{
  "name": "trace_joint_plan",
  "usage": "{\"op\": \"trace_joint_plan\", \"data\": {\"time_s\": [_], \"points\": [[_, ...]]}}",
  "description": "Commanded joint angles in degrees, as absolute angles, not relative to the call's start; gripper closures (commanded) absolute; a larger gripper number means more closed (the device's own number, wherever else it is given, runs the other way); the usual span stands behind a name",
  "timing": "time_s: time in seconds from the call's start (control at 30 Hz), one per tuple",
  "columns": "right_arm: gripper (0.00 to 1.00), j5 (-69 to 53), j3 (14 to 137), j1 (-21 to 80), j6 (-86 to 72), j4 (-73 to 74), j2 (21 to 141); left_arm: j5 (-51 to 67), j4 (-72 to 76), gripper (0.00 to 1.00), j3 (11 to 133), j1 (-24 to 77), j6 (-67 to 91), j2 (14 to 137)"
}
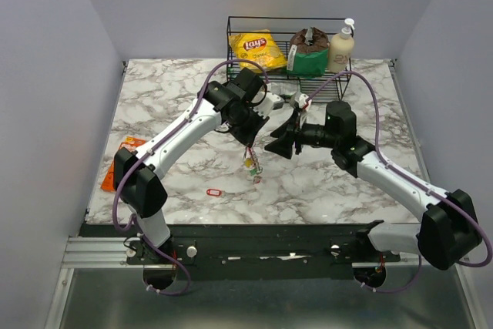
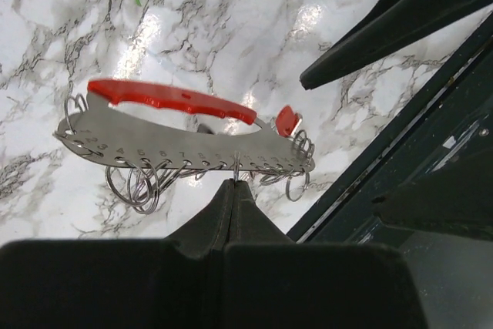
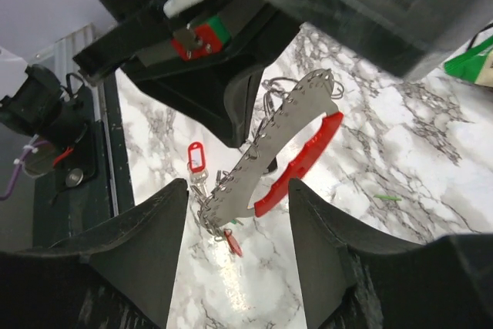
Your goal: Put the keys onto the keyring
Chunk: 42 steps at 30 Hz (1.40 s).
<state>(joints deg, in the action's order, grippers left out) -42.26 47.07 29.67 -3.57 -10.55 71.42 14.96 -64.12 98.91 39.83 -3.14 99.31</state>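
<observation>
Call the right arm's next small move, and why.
Probably close the right pincer on the keyring bunch. The left pincer is shut on the keyring bunch, held above the table. The right one is open and empty, so no key is in hand to thread yet.

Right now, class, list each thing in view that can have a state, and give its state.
keyring bunch: held above the table, pinched at its edge
left end effector: shut on the keyring bunch
right end effector: open, holding nothing
red-tagged key: lying loose on the table, not on the bunch
pump bottle: upright in the wire basket
</observation>
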Motion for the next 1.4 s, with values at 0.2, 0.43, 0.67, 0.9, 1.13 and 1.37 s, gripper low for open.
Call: {"op": "trace_joint_plan", "data": {"time_s": [0.2, 0.43, 0.67, 0.9, 1.13, 1.37], "points": [[0.42, -57.92, 44.47, 29.88, -4.48, -22.84, 72.16, 20.39, -64.77, 1.0, 100.11, 40.08, -5.36, 96.77], [0.48, -63.1, 45.79, 29.88, -3.17, -21.98, 71.19, 23.64, -63.9, 1.0, 98.44, 40.08, -7.21, 94.13], [0.5, -65.56, 46.84, 29.88, -0.53, -18.63, 71.89, 27.41, -63.81, 1.0, 97.38, 40.69, -9.05, 92.02], [0.5, -65.04, 47.81, 29.88, 0.86, -17.76, 72.33, 29.7, -64.07, 1.0, 97.29, 42.36, -10.28, 91.58], [0.53, -64.95, 48.16, 29.88, 1.4, -17.4, 73.21, 30.76, -63.63, 1.0, 97.38, 42.89, -10.99, 90.53], [0.54, -63.55, 47.64, 29.88, 3.07, -15.47, 73.56, 31.55, -63.46, 1.0, 97.29, 43.07, -11.6, 89.48]]}}
